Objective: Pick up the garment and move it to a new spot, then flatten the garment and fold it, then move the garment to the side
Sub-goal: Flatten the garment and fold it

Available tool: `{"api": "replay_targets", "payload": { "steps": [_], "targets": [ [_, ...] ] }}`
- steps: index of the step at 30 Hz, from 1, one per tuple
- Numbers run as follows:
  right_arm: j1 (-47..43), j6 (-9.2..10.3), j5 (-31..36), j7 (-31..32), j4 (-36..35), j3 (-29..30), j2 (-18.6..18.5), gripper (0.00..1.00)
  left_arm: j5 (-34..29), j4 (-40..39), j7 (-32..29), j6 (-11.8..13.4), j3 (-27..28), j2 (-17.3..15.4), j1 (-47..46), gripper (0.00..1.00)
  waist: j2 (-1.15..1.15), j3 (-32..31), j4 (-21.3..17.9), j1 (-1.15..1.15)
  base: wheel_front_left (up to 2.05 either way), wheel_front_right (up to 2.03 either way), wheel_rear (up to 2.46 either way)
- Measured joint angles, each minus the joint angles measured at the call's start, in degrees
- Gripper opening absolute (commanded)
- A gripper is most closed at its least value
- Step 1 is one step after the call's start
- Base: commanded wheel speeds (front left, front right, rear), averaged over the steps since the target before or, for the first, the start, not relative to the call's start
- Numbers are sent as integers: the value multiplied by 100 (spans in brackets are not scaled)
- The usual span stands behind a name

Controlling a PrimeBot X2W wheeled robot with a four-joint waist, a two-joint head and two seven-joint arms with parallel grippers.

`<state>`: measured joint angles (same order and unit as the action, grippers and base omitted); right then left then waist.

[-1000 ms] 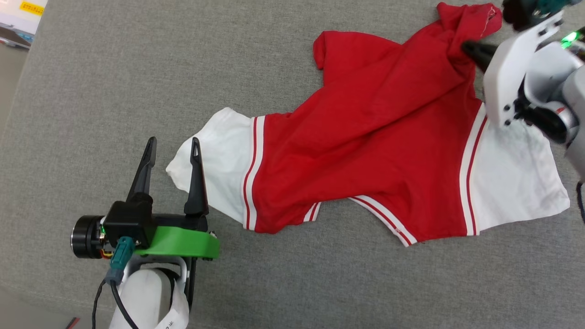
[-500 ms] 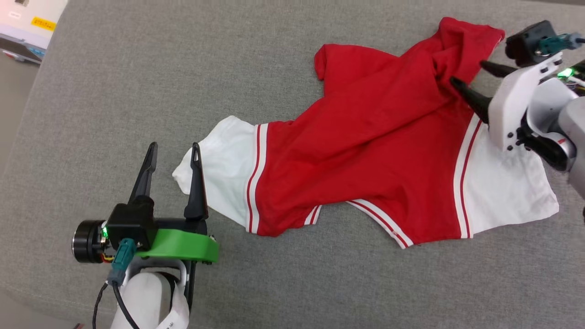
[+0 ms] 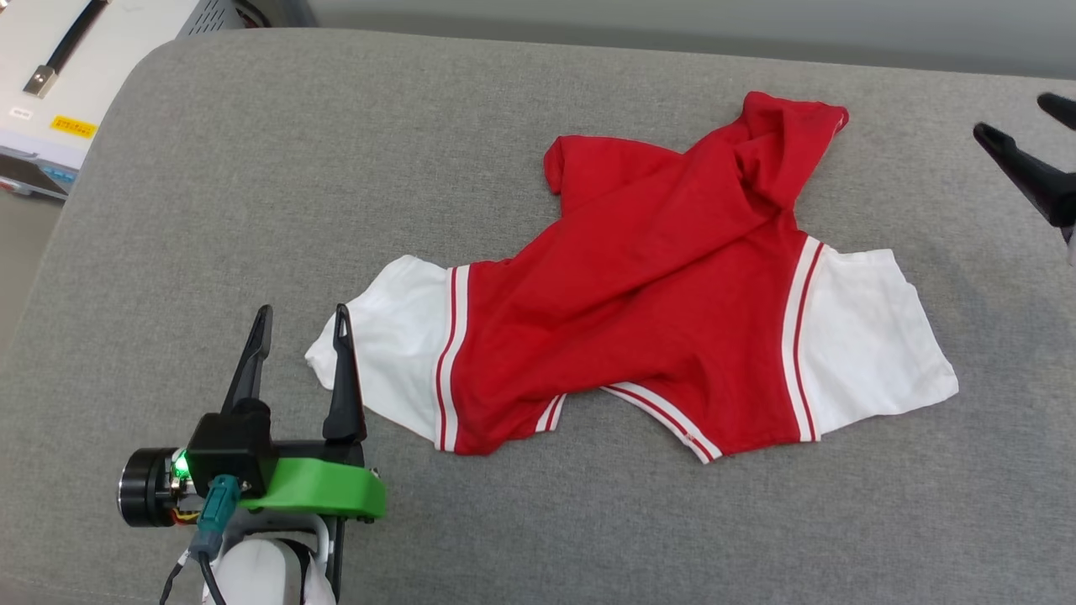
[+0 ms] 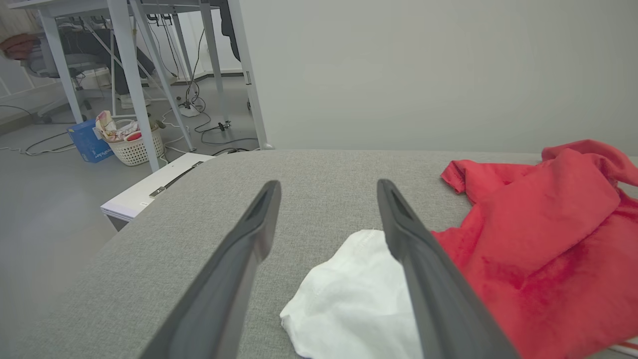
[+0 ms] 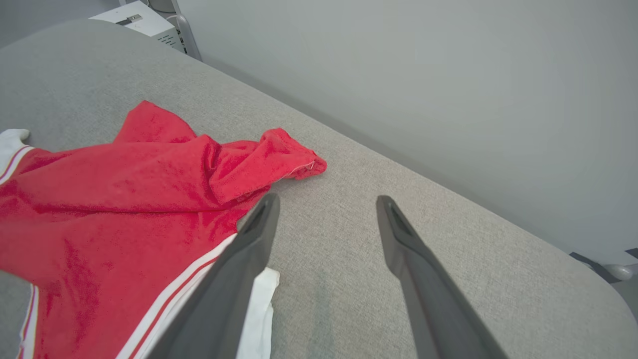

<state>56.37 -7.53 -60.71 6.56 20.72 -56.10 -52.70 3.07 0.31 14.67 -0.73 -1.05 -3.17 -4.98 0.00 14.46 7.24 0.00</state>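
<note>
Left gripper (image 3: 303,309) parted, garment (image 3: 639,311) beside, white box (image 3: 50,92) beyond

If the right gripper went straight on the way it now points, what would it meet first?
The right gripper would probably meet only the bare grey fabric surface, if it points that low; otherwise the way looks free. The red jersey T-shirt with white sleeves lies off to one side.

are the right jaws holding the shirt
No, the right jaws stand open above the bare grey cushion, beside the shirt, with nothing between them.
</note>
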Motion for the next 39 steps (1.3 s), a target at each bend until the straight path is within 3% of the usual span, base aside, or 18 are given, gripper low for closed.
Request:
{"api": "replay_targets", "payload": {
  "steps": [6,11,15,22,30,31,32,39],
  "targets": [
    [-318,0,-603,1791,-604,81,-548,100,-16,-59,1,-5,32,1,37,100,0,-72,-69,0,0,0,0],
    [-617,0,-779,2729,-824,121,-635,100,-16,-85,0,-11,2,1,37,100,0,28,-30,0,0,0,0],
    [-918,0,-694,2959,-672,210,-492,100,-11,-93,0,-9,-66,5,18,100,0,155,38,0,0,0,0],
    [-1449,2,-477,2958,-88,386,126,100,1,-76,0,-5,-69,5,-22,100,0,406,186,0,0,0,0],
    [-1697,36,-268,2840,2,517,321,100,2,-15,0,2,-65,7,-49,100,0,476,222,0,0,0,0],
    [-1735,48,-235,2760,5,538,346,15,2,-2,0,1,-64,7,-48,100,0,460,209,0,0,0,0],
    [-1772,49,-199,2647,5,571,383,0,2,18,0,-1,-59,7,-49,100,0,435,191,0,0,0,0],
    [-2179,43,16,1905,-274,864,647,0,-7,156,0,-60,112,-31,-37,100,0,142,54,0,0,0,0]
  ]
}}
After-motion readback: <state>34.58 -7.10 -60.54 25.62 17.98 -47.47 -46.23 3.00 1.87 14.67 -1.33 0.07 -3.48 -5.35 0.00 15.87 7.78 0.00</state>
